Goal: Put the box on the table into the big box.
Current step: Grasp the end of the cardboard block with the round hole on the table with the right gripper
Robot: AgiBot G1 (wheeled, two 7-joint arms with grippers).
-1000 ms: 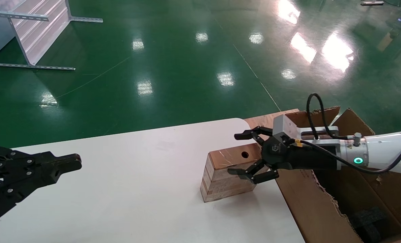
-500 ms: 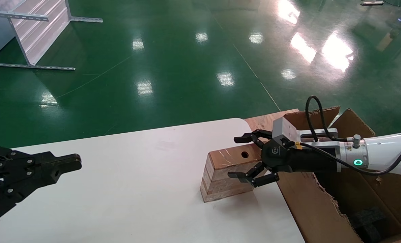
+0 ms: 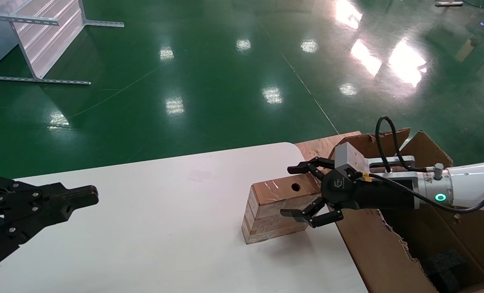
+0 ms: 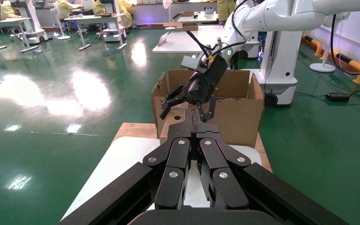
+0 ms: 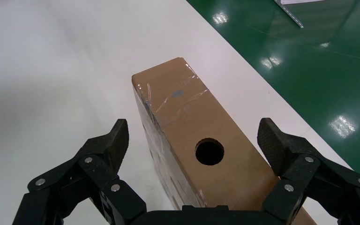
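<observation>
The small brown box with a coppery top and a round hole stands on the white table near its right edge. My right gripper is open, with its jaws astride the box's right end, one on each long side, and neither touching it. The right wrist view shows the box between the spread fingers of the right gripper. The big box, a torn carton, stands just right of the table. My left gripper is shut and empty, parked at the table's left.
A brown wooden board lies under the carton by the table's rounded corner. Black foam sits inside the carton. A metal frame stands on the green floor at the far left. The left wrist view shows the carton beyond the table.
My right gripper has shifted slightly to the right, toward the carton, still open around the box's end. The box and the left arm have not moved.
</observation>
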